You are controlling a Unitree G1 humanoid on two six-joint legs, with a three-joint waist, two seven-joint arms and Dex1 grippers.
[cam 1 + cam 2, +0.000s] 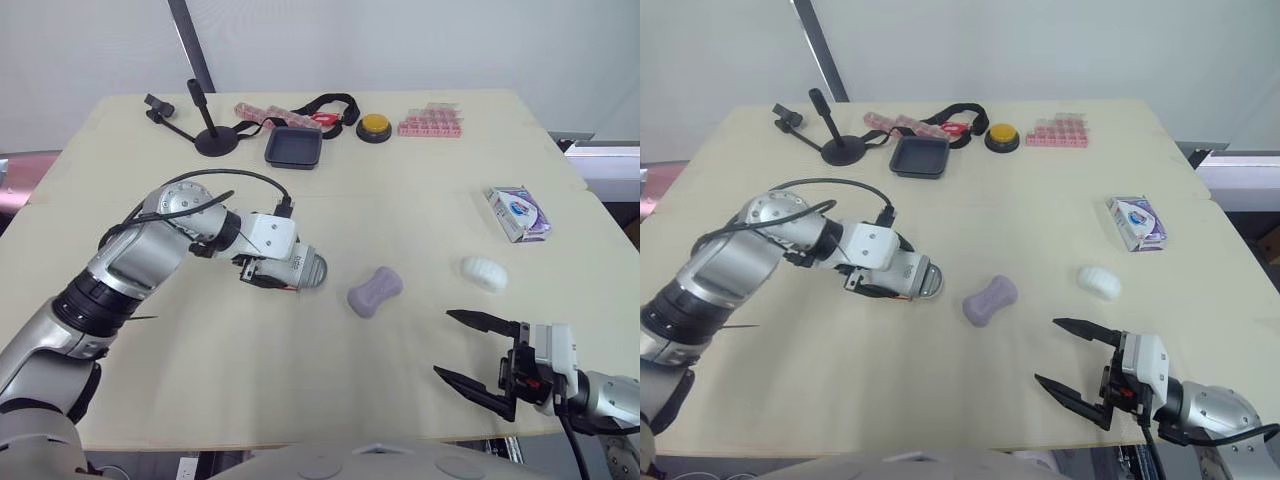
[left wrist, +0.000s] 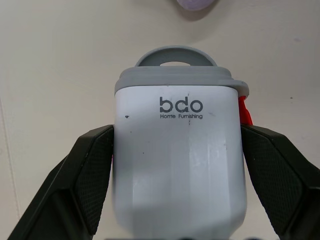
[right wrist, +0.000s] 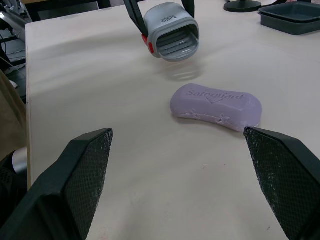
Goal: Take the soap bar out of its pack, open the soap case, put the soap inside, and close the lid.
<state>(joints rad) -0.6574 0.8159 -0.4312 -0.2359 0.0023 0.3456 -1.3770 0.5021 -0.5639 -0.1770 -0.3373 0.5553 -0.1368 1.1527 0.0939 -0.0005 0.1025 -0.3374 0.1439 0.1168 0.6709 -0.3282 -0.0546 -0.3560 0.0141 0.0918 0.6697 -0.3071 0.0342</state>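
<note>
Left jaws clamped on soap case (image 1: 305, 268) | right jaws wide apart, empty, clear of soap bar (image 1: 375, 291)

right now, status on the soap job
Left end effector shut on soap case. Right end effector open, empty. Soap bar unwrapped, lying between them.

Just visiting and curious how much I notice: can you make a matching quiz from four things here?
1 soap case
2 soap bar
3 soap box
4 right end effector

A open, empty
B lying bare in the middle
C held by left end effector
D near the right edge of the table

Pairs: 1-C, 2-B, 3-D, 4-A
</note>
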